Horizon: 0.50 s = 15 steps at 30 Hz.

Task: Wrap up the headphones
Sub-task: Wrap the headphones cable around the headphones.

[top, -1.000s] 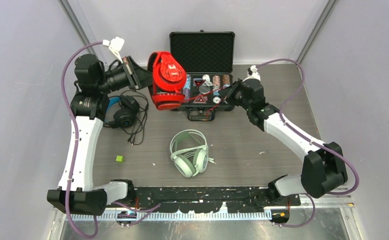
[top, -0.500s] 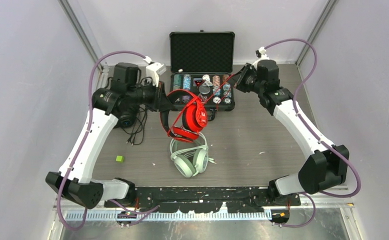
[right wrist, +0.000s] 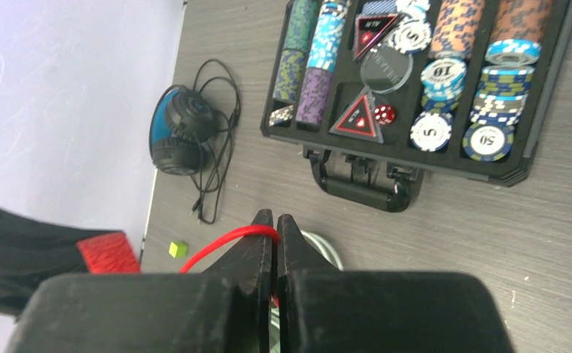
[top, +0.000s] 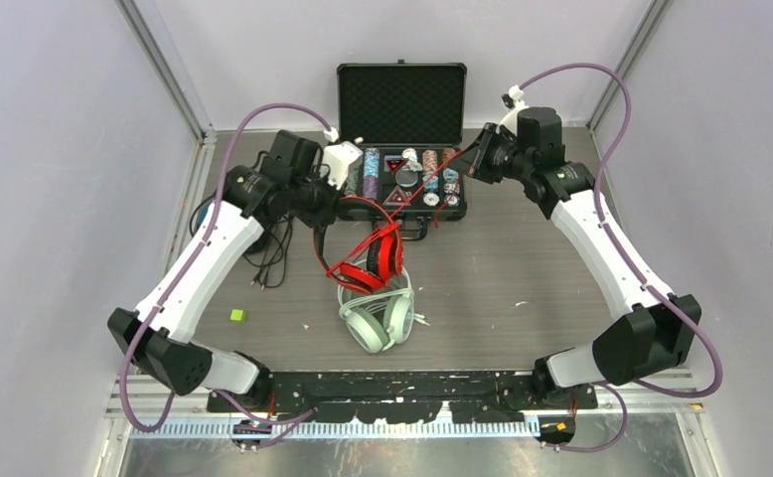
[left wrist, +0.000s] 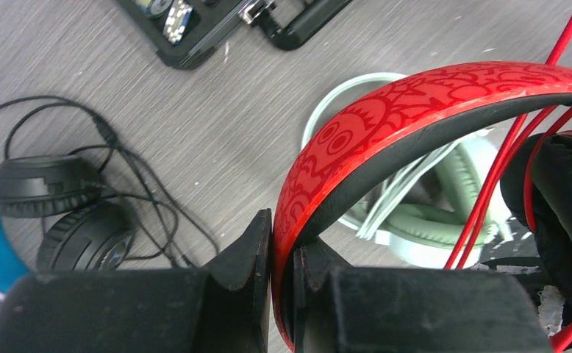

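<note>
Nearest the bases, the mint-green headphones (top: 375,310) lie flat on the table (top: 522,268), with a small green cube (top: 236,315) off to their left. Right above them the red headphones (top: 371,256) hang in the air, and whether they touch the mint pair I can't tell. The left gripper (left wrist: 281,239) is clamped on their patterned headband. Further left, the black headphones (right wrist: 184,132) sit in a loose tangle of black cable. Far side now: the right gripper (right wrist: 276,220) has its jaws pinched together on the red cable (right wrist: 220,246), beside the right end of the open poker chip case (top: 400,104).
</note>
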Each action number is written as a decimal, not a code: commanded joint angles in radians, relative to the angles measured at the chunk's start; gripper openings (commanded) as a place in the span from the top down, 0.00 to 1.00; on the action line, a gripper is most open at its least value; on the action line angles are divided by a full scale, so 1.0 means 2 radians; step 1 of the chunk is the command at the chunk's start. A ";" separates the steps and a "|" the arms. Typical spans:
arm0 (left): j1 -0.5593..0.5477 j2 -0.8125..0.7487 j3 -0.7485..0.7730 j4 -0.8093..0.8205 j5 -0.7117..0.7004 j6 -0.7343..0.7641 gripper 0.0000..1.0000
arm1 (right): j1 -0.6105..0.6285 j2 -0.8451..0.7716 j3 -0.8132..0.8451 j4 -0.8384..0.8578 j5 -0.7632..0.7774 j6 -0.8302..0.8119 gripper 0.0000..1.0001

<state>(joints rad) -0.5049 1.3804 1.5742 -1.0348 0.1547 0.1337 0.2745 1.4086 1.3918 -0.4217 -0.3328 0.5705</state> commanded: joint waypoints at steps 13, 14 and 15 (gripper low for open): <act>-0.024 0.043 0.045 -0.010 -0.204 -0.007 1.00 | 0.012 -0.032 0.007 -0.011 -0.136 0.051 0.99; -0.024 0.046 0.046 -0.010 -0.216 -0.011 1.00 | 0.017 -0.035 0.004 -0.008 -0.143 0.056 0.99; -0.024 0.049 0.048 -0.010 -0.226 -0.014 1.00 | 0.021 -0.038 0.002 -0.001 -0.154 0.066 1.00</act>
<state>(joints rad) -0.5491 1.4689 1.6146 -1.0687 -0.1806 0.1474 0.2871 1.4021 1.3968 -0.4648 -0.5495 0.6445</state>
